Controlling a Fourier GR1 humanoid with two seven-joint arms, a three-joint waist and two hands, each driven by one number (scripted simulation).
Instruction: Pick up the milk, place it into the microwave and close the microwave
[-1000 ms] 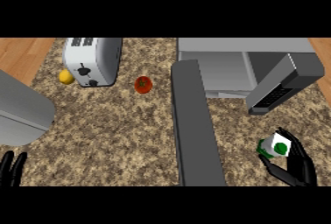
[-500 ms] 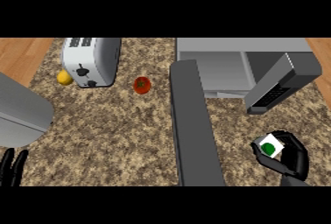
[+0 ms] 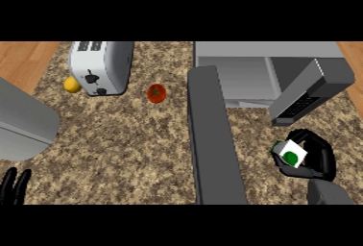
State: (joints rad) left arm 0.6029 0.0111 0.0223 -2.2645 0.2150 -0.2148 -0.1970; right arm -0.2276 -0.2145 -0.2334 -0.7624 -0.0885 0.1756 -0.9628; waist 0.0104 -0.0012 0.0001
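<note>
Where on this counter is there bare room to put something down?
The widest bare patch of counter lies below the toaster and tomato, left of the open microwave door. Right of the door it is crowded: the right hand holds the milk just below the microwave.

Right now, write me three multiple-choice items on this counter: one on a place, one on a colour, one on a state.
1. Where is the tomato?
A. Between the toaster and the microwave's open door
B. Inside the microwave
C. In the left hand

2. What colour is the round mark on the milk?
A. Red
B. Green
C. Blue

3. What is the right hand doing?
A. Resting open
B. Curled round the milk
C. Pushing the door

Answers: 1 A, it lies on the counter between them. 2 B, the carton's white face shows a green circle. 3 B, its fingers wrap the carton.
</note>
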